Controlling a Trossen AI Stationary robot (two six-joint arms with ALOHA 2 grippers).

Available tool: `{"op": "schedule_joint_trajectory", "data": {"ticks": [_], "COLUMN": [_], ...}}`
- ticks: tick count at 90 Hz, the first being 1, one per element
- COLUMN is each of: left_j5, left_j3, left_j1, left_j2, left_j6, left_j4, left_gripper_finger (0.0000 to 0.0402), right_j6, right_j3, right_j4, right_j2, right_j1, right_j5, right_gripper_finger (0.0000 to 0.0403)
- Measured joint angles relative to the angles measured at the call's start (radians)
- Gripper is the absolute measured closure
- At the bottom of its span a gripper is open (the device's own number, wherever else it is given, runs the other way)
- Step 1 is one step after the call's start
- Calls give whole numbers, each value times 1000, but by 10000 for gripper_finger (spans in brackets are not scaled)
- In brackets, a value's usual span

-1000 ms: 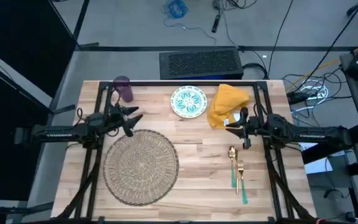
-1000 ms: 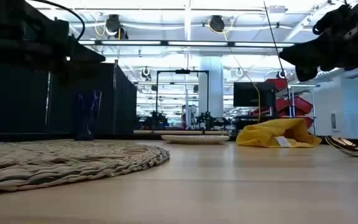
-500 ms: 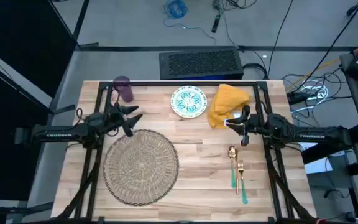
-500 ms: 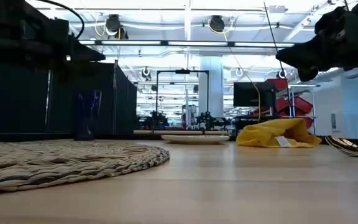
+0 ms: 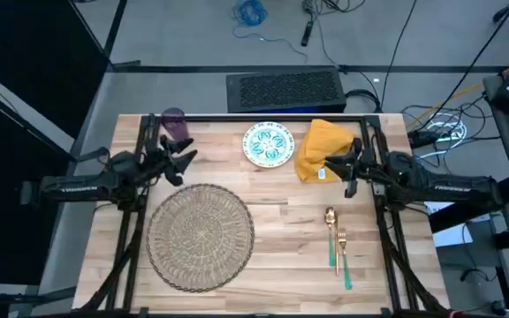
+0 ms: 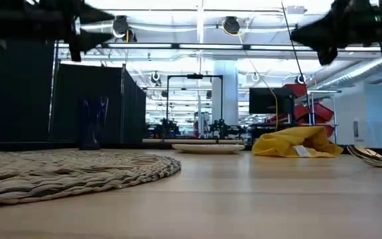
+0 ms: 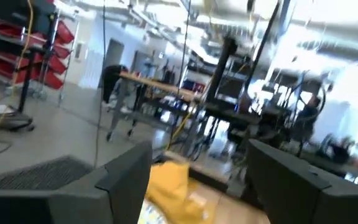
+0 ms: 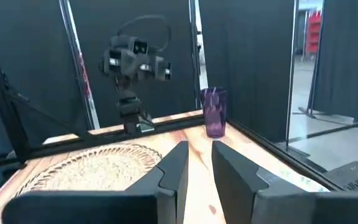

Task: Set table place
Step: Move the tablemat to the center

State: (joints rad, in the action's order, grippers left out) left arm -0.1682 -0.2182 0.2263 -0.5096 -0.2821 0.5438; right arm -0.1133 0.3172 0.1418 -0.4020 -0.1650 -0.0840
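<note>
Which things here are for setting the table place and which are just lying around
For the job:
round woven straw mat
small teal-patterned white plate
mustard-yellow cloth napkin
gold fork and spoon with teal handles
purple cup

Just lying about:
black perforated box behind the table
blue cable coil on the floor

Mat (image 5: 201,235) lying on the desk (image 5: 272,256) at front left, cup (image 5: 176,125) standing behind it at the far left corner, plate (image 5: 268,145) sitting far centre, napkin (image 5: 322,144) lying just right of it, spoon (image 5: 330,231) and fork (image 5: 344,256) lying side by side at front right.
</note>
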Motion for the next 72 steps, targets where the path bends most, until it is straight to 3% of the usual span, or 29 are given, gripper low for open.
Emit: {"op": "schedule_joint_trajectory", "data": {"ticks": [20, 41, 59, 72], "left_j5": [21, 54, 66, 156], "left_j3": [-72, -130, -197, -272], "left_j1": [-17, -19, -19, -27], "left_j2": [-84, -190, -266, -328], "left_j6": [-37, -104, -77, -78], "left_j4": [-8, -11, -16, -32], "left_gripper_finger": [158, 158, 158, 158], "right_j6": [0, 3, 68, 89], "right_j3": [177, 268, 314, 368], "right_j4": [-11, 9, 75, 72], "right_j2": [-163, -317, -425, -520], "right_j1": [5, 6, 6, 6], "right_j5": [5, 16, 141, 168], "right_gripper_finger": [346, 346, 346, 346]}}
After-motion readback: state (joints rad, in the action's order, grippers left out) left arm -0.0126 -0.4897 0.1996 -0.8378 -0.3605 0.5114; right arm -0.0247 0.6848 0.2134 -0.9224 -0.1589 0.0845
